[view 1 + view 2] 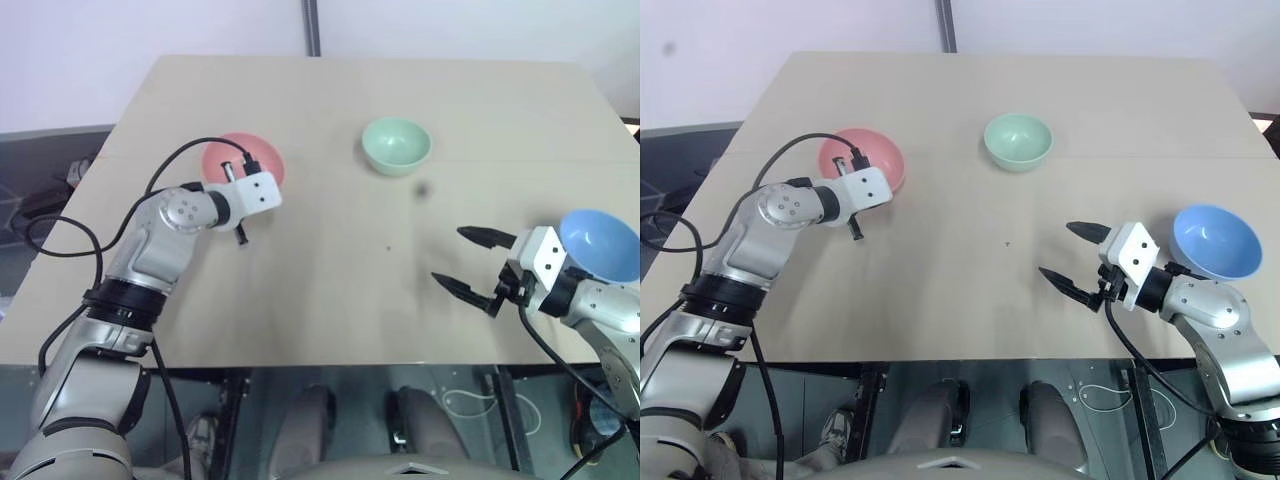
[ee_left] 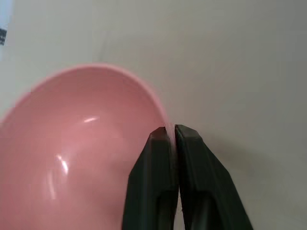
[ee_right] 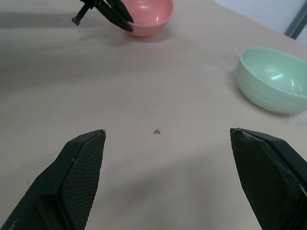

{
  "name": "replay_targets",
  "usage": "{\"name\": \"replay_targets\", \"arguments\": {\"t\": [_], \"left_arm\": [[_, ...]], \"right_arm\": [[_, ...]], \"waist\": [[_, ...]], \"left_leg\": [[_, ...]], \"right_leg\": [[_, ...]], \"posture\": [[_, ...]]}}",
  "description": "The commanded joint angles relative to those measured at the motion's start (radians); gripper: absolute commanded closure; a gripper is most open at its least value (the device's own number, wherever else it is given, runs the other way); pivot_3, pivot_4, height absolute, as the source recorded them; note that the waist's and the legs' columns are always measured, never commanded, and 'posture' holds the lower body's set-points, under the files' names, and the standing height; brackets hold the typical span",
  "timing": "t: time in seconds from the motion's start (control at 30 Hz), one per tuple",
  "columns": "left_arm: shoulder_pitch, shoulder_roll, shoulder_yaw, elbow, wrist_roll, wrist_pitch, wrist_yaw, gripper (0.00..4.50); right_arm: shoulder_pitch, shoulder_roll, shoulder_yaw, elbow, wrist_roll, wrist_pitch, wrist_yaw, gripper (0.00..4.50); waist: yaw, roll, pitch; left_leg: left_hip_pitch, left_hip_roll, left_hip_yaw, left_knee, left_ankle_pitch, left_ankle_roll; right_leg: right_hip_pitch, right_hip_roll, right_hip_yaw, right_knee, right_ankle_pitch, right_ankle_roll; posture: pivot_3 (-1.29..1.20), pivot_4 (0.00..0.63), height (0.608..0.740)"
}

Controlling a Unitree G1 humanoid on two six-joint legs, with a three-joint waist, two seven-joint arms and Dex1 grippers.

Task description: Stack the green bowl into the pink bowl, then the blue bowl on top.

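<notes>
The pink bowl (image 1: 228, 156) sits at the table's left. My left gripper (image 2: 171, 130) is shut on its near-right rim, one finger inside and one outside. At the back centre the green bowl (image 1: 396, 146) stands alone and upright. The blue bowl (image 1: 603, 243) rests near the right edge, just behind my right wrist. In front of it my right gripper (image 1: 448, 255) stands open over bare table with nothing between its fingers, pointing left toward the table's middle.
The bowls rest on a light wooden table (image 1: 330, 300). A small dark speck (image 3: 157, 131) lies on its middle. Black cables run along both arms. A grey pole (image 1: 313, 27) rises behind the table's far edge.
</notes>
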Motion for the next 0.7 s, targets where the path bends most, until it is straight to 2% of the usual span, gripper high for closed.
{"name": "replay_targets", "arguments": {"t": [0.03,0.13,0.27,0.5,0.57,0.6,0.7], "left_arm": [[-0.013,-0.02,0.069,-0.112,-0.123,-0.001,-0.093,4.46],[0.017,-0.032,0.078,-0.246,-0.239,-0.047,-0.207,4.46],[0.057,-0.063,0.036,-0.431,-0.375,0.018,-0.334,4.46],[0.056,-0.142,-0.072,-0.336,-0.327,-0.119,-0.398,4.46],[0.035,-0.175,-0.095,-0.282,-0.295,-0.175,-0.392,3.76],[0.023,-0.191,-0.103,-0.257,-0.274,-0.199,-0.38,3.56],[0.002,-0.22,-0.116,-0.214,-0.228,-0.25,-0.365,2.04]], "right_arm": [[0.016,0.006,-0.041,-0.043,-0.002,-0.026,-0.021,0.0],[0.032,0.01,-0.049,-0.046,-0.004,-0.03,-0.033,0.0],[0.08,0.014,-0.087,-0.064,-0.002,-0.028,-0.06,0.0],[0.171,0.011,-0.14,-0.101,-0.007,-0.025,-0.075,0.0],[0.182,0.017,-0.143,-0.108,-0.01,-0.027,-0.083,0.0],[0.186,0.019,-0.144,-0.11,-0.011,-0.03,-0.085,0.0],[0.196,0.023,-0.146,-0.115,-0.017,-0.034,-0.089,0.0]], "waist": [[-0.002,0.0,0.0],[-0.001,0.0,0.0],[0.001,0.0,0.0],[-0.002,0.001,0.0],[-0.002,0.001,0.0],[-0.001,0.001,0.0],[0.0,0.001,0.0]], "left_leg": [[0.0,0.0,0.0,0.001,0.0,0.0],[0.0,0.0,0.0,0.004,0.0,0.0],[0.001,0.0,0.0,0.005,0.0,0.0],[0.003,0.0,0.0,0.006,0.0,0.0],[0.003,0.0,0.001,0.006,0.0,0.0],[0.003,0.0,0.001,0.007,0.0,0.0],[0.003,0.0,0.0,0.007,0.0,0.001]], "right_leg": [[0.0,-0.001,0.0,0.001,0.0,0.0],[0.0,-0.001,0.0,0.005,0.0,0.0],[0.0,-0.001,0.0,0.006,0.0,0.0],[0.002,0.006,0.002,0.007,0.0,0.0],[0.002,0.006,0.002,0.007,0.0,0.0],[0.002,0.006,0.002,0.007,0.0,0.0],[0.002,0.007,0.002,0.007,0.0,0.0]], "posture": [[0.0,0.15,0.74],[0.0,0.15,0.74],[0.0,0.15,0.74],[0.0,0.15,0.74],[0.0,0.15,0.74],[0.0,0.15,0.74],[0.0,0.15,0.74]]}}
